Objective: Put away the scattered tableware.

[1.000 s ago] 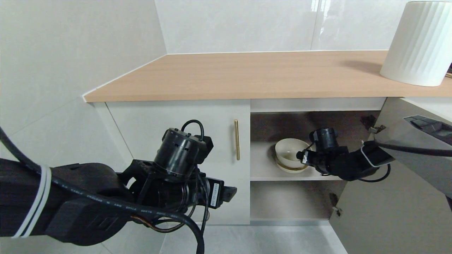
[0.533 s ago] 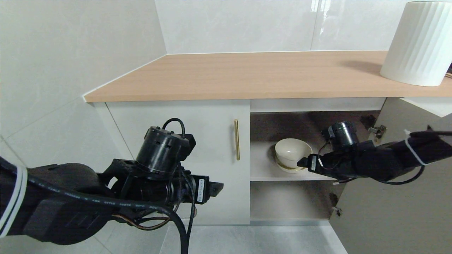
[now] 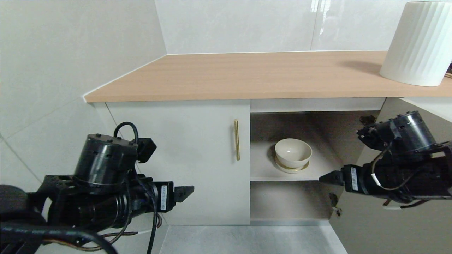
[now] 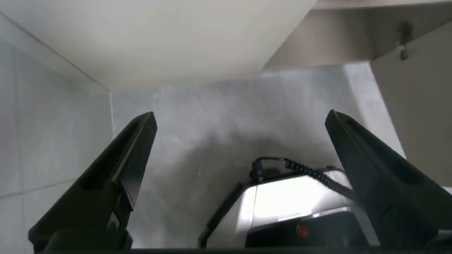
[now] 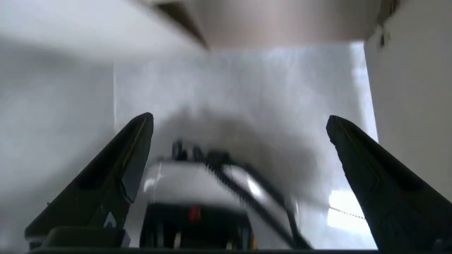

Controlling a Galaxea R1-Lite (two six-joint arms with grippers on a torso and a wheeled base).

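Twice noted wide, empty fingers: left gripper, right gripper. Found bowl on cabinet shelf, ahead-left of the nearer right gripper.

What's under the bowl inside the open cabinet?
The bowl sits on a small plate; just its gold-edged rim shows around the bowl's foot. Both rest on the upper shelf. The bowl covers the plate's middle, so that part cannot be judged.

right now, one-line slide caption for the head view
Cream ceramic bowl on round plate inside open white cabinet; left gripper and right gripper open outside.
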